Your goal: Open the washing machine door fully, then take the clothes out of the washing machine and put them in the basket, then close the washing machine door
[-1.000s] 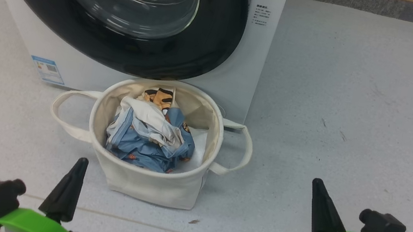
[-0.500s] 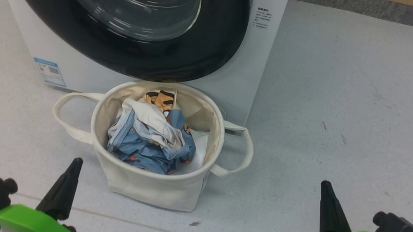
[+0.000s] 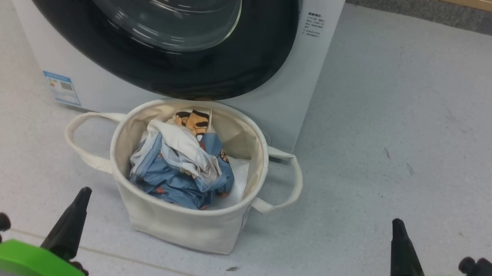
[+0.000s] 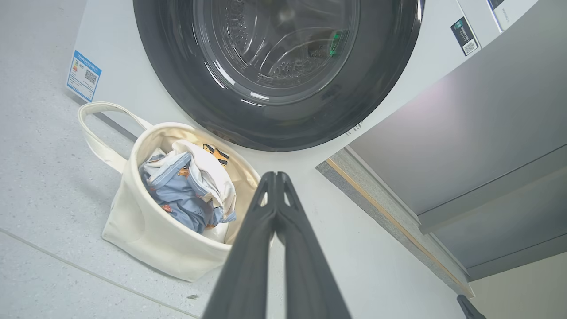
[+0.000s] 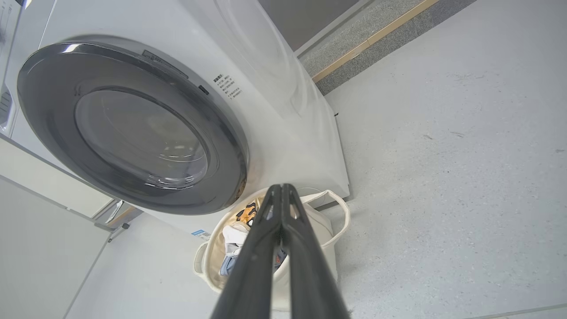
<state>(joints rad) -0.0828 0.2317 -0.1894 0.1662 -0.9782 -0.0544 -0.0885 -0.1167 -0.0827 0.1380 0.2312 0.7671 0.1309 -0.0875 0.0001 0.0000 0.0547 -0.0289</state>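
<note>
Item one, the washing machine (image 3: 285,89): a white front-loader standing on the floor (image 3: 428,139) at 12 o'clock in your head view. Item two, the washing machine door (image 3: 248,67): its black rim looks flush against the front, so you may judge it shut; steel drum shows through the glass in your left wrist view. Item three, the basket (image 3: 180,222): a cream tub touching the machine's foot directly below the door, its handles running 9 to 3 o'clock. It sits at 1 o'clock from the left gripper (image 3: 83,195) and at 10 o'clock from the right gripper (image 3: 397,230), with the left arm the nearer. Item four, the clothes (image 3: 179,172): blue print and white pieces bundled inside the basket. Item five, both grippers: clenched on nothing, low, well apart from everything. Nothing seems left to do.
</note>
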